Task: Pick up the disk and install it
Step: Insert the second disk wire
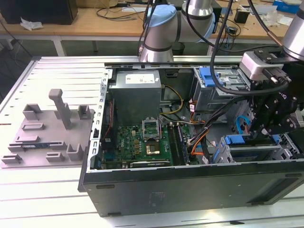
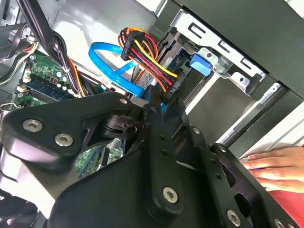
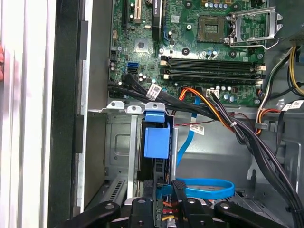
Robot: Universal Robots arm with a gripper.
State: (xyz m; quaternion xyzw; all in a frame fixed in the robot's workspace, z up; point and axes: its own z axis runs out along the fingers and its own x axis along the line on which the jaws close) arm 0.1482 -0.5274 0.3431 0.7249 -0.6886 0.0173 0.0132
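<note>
The disk (image 3: 156, 137) stands edge-on in the metal drive bay (image 3: 118, 142) at the corner of the open computer case, its bright blue carrier facing out. In the second wrist view the carrier's blue tab (image 2: 199, 64) shows at the bay's mouth. My gripper (image 3: 164, 188) hangs over the disk's cable end. Its two black fingers (image 3: 179, 190) are part open. In the exterior view the gripper (image 1: 268, 135) hovers over the bay at the case's right end, beside the carrier's blue edge (image 1: 235, 140).
A blue flat cable (image 3: 209, 187) and a red-yellow-black wire bundle (image 2: 147, 52) loop close to the fingers. The motherboard (image 1: 142, 142) and grey power-supply box (image 1: 135, 95) fill the case's left. A person's hand (image 2: 275, 166) rests outside the case wall. A grey fixture (image 1: 52, 128) lies on the table.
</note>
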